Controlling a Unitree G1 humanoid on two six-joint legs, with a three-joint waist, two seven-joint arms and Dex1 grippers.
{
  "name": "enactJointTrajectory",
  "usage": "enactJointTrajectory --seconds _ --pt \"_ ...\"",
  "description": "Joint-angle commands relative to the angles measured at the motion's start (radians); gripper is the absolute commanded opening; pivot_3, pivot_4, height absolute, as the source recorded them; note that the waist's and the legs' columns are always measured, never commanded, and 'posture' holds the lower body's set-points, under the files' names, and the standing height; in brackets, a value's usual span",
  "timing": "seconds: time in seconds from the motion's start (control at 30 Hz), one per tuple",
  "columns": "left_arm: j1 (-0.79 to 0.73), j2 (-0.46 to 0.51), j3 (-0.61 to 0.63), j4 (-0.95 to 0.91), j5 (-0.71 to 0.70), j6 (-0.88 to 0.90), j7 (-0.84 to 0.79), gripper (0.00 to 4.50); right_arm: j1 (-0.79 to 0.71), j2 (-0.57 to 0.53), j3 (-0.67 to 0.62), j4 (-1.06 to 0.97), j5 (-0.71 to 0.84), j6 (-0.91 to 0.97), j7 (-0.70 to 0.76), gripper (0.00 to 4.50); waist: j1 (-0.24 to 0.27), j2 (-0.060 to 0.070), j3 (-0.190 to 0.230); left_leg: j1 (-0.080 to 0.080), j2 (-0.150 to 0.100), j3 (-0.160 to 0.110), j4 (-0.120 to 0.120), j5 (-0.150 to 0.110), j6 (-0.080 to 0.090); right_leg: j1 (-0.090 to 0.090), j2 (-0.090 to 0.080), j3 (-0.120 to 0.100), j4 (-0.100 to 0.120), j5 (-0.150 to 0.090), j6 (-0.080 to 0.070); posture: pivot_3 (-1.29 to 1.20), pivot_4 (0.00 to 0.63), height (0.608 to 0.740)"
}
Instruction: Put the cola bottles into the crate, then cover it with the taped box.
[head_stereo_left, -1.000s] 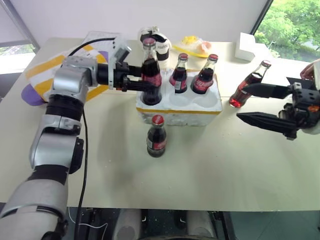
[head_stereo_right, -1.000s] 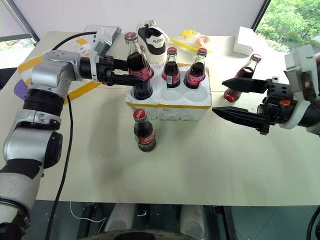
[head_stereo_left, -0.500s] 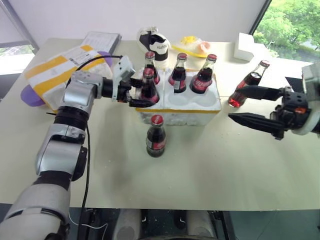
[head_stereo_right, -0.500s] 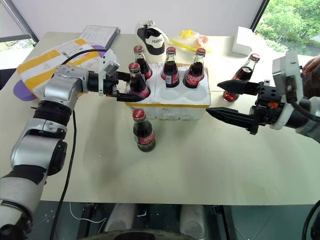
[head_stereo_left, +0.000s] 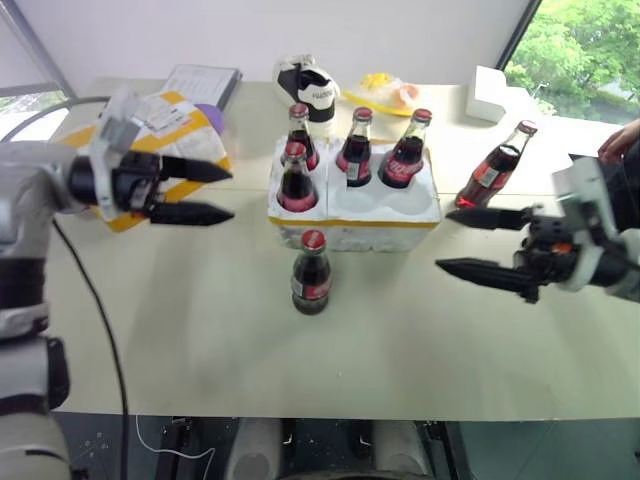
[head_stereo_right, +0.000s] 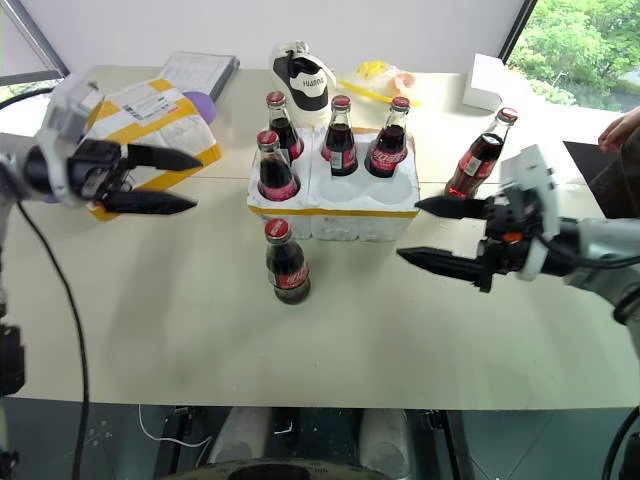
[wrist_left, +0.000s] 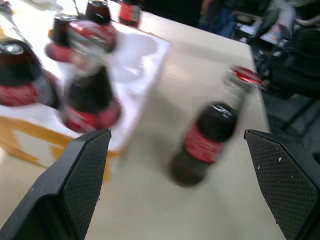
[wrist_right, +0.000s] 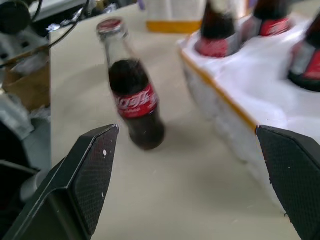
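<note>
Your left gripper (head_stereo_left: 195, 191) has let go and pulled back, jaws wide and empty, over the taped box (head_stereo_left: 150, 120). Four cola bottles (head_stereo_left: 297, 179) sit in the crate (head_stereo_left: 355, 215); two stand on the table (head_stereo_left: 200, 330). Your right gripper (head_stereo_left: 470, 243) hovers spread, empty, its body blurred.

The cola bottles (head_stereo_left: 312, 272) are seen as glossy glass with shiny red labels, while the crate (head_stereo_left: 352, 207) is of matt white foam, banded with smooth yellow tape. The table (head_stereo_left: 400, 350) is finished in matt beige, and textured black pads (wrist_right: 90, 175) are shown on the fingers.
</note>
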Motion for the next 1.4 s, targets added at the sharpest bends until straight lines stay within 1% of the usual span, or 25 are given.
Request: enactJointTrajectory --seconds 0.03,0.17,0.33,0.47,0.57,0.77,0.97,1.23,1.33,1.37,1.4 --pt "0.090 0.022 0.049 -0.120 -0.035 -0.002 0.049 4.47 -0.017 0.062 0.109 -0.020 -0.063 -0.049 -0.008 4.50 -0.002 -0.002 -0.001 0.000 0.000 -0.001 0.000 0.000 0.000 0.000 0.000 0.000 0.000 0.000 0.000 0.00 0.150 0.740" --pt "0.148 0.018 0.054 -0.152 -0.034 -0.035 0.104 4.47 -0.075 0.179 0.254 0.025 -0.164 -0.098 -0.040 4.50 -0.004 -0.001 -0.001 -0.001 -0.001 -0.001 0.000 0.000 0.000 -0.001 0.001 0.000 0.001 0.000 0.000 0.00 0.150 0.740" --pt "0.165 0.018 0.049 -0.175 -0.053 -0.043 0.136 4.47 -0.148 0.286 0.346 0.088 -0.213 -0.109 -0.041 4.50 -0.004 -0.001 -0.001 -0.001 -0.001 0.000 0.000 0.001 -0.001 -0.001 0.002 0.000 0.001 0.000 0.000 0.00 0.150 0.740" --pt "0.160 0.006 0.048 -0.178 -0.064 -0.038 0.161 4.47 -0.179 0.343 0.387 0.120 -0.233 -0.104 -0.038 4.50 -0.003 -0.001 -0.001 -0.001 -0.001 0.000 0.000 0.001 -0.001 -0.001 0.002 0.000 0.001 0.000 0.000 0.00 0.150 0.740" --pt "0.158 0.006 0.047 -0.181 -0.078 -0.033 0.175 4.47 -0.178 0.360 0.411 0.116 -0.246 -0.112 -0.018 4.50 -0.004 -0.001 -0.001 -0.001 -0.001 0.000 0.000 0.001 -0.001 -0.001 0.002 0.000 0.001 0.000 0.000 0.00 0.150 0.740" --pt "0.160 0.022 0.044 -0.178 -0.087 -0.041 0.174 4.47 -0.204 0.406 0.459 0.150 -0.281 -0.125 0.001 4.50 -0.006 -0.001 -0.001 -0.001 -0.001 0.000 0.000 0.001 -0.001 -0.001 0.002 0.000 0.001 0.000 0.000 0.00 0.150 0.740" --pt "0.151 0.024 0.031 -0.174 -0.082 -0.053 0.168 4.47 -0.251 0.486 0.509 0.218 -0.323 -0.138 0.003 4.50 -0.007 -0.001 -0.001 -0.001 -0.001 0.001 0.000 0.001 -0.002 -0.001 0.003 0.000 0.001 0.000 0.000 0.00 0.150 0.740" --pt "0.141 0.021 0.022 -0.167 -0.075 -0.068 0.171 4.47 -0.276 0.568 0.551 0.273 -0.364 -0.148 0.009 4.50 -0.008 -0.001 -0.001 -0.001 -0.001 0.002 -0.001 0.001 -0.002 -0.001 0.003 0.000 0.001 0.000 0.000 0.00 0.150 0.740" --pt "0.138 0.019 0.018 -0.165 -0.074 -0.072 0.174 4.50 -0.280 0.587 0.547 0.286 -0.369 -0.145 0.007 3.63 -0.009 -0.001 -0.001 -0.001 -0.001 0.002 -0.001 0.001 -0.002 -0.001 0.003 0.000 0.001 0.000 0.000 0.00 0.150 0.740" --pt "0.136 0.019 0.017 -0.164 -0.074 -0.072 0.175 4.50 -0.280 0.590 0.542 0.284 -0.365 -0.142 0.008 3.17 -0.009 -0.001 -0.001 -0.001 -0.001 0.002 -0.001 0.001 -0.002 -0.001 0.003 0.000 0.001 0.000 0.000 0.00 0.150 0.740" --pt "0.135 0.018 0.016 -0.163 -0.075 -0.073 0.176 4.50 -0.280 0.592 0.537 0.282 -0.361 -0.139 0.009 2.87 -0.009 -0.001 -0.001 -0.001 -0.001 0.002 -0.001 0.001 -0.002 -0.001 0.003 0.000 0.001 0.000 0.000 0.00 0.150 0.740"
